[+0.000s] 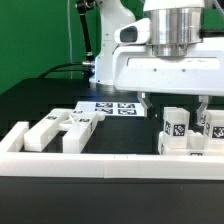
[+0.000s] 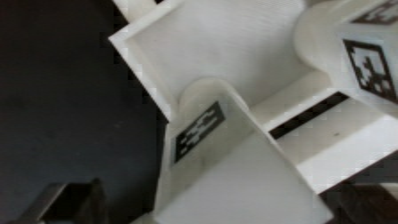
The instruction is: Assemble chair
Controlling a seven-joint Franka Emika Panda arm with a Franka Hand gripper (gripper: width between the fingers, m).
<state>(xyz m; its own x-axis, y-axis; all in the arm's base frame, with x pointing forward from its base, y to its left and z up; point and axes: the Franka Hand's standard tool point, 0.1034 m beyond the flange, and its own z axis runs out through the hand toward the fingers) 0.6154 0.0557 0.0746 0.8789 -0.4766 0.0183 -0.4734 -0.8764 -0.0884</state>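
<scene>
My gripper [image 1: 174,104] hangs over the chair parts at the exterior view's right. Its jaws stand wide apart, open. Below it stands a white upright part [image 1: 175,126] with a square tag, and another tagged part [image 1: 214,126] stands beside it. In the wrist view a white bar with a tag [image 2: 201,130] runs down between my fingers [image 2: 71,203], with dark gaps on both sides of it. My gripper [image 2: 228,208] straddles it without touching. A flat white slab [image 2: 214,45] lies behind it. More white chair parts [image 1: 60,129] lie at the exterior view's left.
A long low white border rail [image 1: 100,166] runs along the front and up the left side. The marker board [image 1: 112,107] lies flat at the table's middle back. Black cables run behind the arm's base [image 1: 100,40].
</scene>
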